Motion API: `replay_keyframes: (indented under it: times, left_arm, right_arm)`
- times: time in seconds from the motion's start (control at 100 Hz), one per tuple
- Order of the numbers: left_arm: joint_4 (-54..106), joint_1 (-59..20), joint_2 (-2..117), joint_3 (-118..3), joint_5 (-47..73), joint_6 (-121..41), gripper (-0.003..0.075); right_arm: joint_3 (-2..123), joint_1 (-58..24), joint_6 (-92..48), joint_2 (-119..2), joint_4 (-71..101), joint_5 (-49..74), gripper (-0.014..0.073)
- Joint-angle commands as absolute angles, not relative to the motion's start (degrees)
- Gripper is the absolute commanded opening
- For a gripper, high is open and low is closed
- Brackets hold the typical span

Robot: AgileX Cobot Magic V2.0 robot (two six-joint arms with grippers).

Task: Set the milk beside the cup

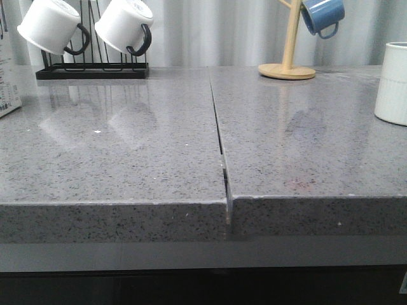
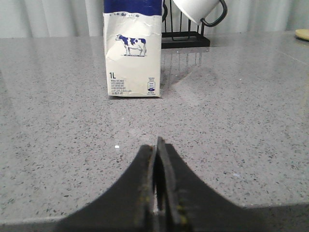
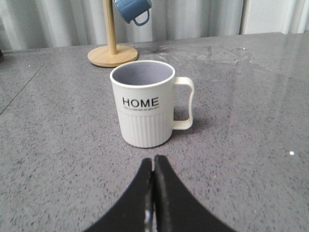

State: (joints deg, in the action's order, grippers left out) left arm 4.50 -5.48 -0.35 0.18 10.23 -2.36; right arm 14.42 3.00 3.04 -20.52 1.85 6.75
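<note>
The milk carton, white with a dark blue top and a small cow picture, stands upright on the grey table straight ahead of my left gripper, well apart from it. That gripper is shut and empty. In the front view only the carton's edge shows at the far left. The white "HOME" cup stands upright just ahead of my right gripper, handle to one side. That gripper is shut and empty. The cup's side shows at the front view's far right. Neither gripper shows in the front view.
A black rack with white black-handled mugs stands at the back left, behind the carton. A wooden mug tree with a blue mug stands at the back right. A seam splits the two tabletops.
</note>
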Motion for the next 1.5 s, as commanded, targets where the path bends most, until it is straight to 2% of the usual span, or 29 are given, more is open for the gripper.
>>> replay_keyframes:
  times: [0.0,0.13,0.21,0.55,0.85,1.31,1.4,1.49]
  left_arm:
    - [5.02,-5.26,-2.14,2.52,5.62,-1.9,-0.002]
    - [5.02,-5.26,-2.14,2.52,5.62,-1.9,-0.0021]
    - [5.02,-5.26,-2.14,2.52,5.62,-1.9,-0.0021]
    - [5.02,-5.26,-2.14,2.52,5.62,-1.9,-0.002]
    - [5.02,-5.26,-2.14,2.52,5.62,-1.9,-0.0021]
    - [5.02,-5.26,-2.14,2.52,5.62,-1.9,-0.002]
    - [5.02,-5.26,-2.14,2.52,5.62,-1.9,-0.0021]
    - [5.02,-5.26,-2.14,2.52,5.62,-1.9,-0.0021]
  right_arm:
    - [16.65,3.32,2.84,-25.19,1.33,-2.46,0.0015]
    - [16.65,3.32,2.84,-32.54,1.33,-8.01,0.0244]
    - [16.65,3.32,2.84,-37.59,1.33,-12.18,0.0311]
    - [17.03,8.17,2.89,-57.12,2.21,-32.25,0.0309]
    - [23.72,8.46,2.84,-71.42,2.34,-36.86,0.0309]
    - [31.91,8.93,2.84,-84.81,3.45,-41.1,0.0307]
    - [33.93,8.93,2.84,-87.04,3.45,-40.84,0.0259]
    - [35.32,8.93,2.84,-88.69,3.45,-40.78,0.0136]
